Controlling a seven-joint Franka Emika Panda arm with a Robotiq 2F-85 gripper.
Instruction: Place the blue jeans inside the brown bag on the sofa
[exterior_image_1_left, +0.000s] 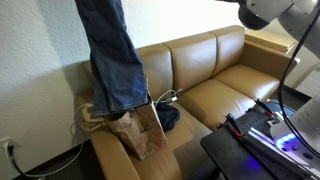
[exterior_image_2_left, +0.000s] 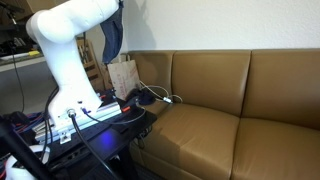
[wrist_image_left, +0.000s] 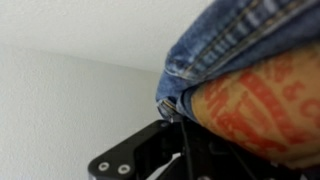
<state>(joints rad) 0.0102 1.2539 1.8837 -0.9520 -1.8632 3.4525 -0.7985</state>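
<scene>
Gripper (wrist_image_left: 176, 141) was clamped hard on the jeans (exterior_image_1_left: 112, 55), and the wrist view showed denim bunched right up against the black jaws. There was also a tan patch (wrist_image_left: 262, 108) with red print under the fabric. It was too blurry for me to say whether that was a label or something else.

From there the jeans hung straight down in a long column, legs together, with the hems down around the mouth of the bag (exterior_image_1_left: 140, 128). I honestly couldn't tell whether the hems were inside the rim or just hanging in front of it. The bag stood upright at the armrest end of the sofa (exterior_image_1_left: 215, 75), with a dark cloth (exterior_image_1_left: 170, 118) just beside it and white cables (exterior_image_1_left: 167, 97) lying close behind.

Here's what worried me. The jeans looked bigger than the bag, and it's only paper. If I'd lowered with the hems outside the rim, the legs would probably have draped down the side and ended up on the cushion. If they'd caught the rim or a rope handle on the way down, I reckoned the weight of the denim could have folded the opening shut or tipped the whole bag over. Letting go too high looked risky too, since the waist end could have flopped past the edge and dragged the rest out. The cables were near enough to get snagged as well.
</scene>
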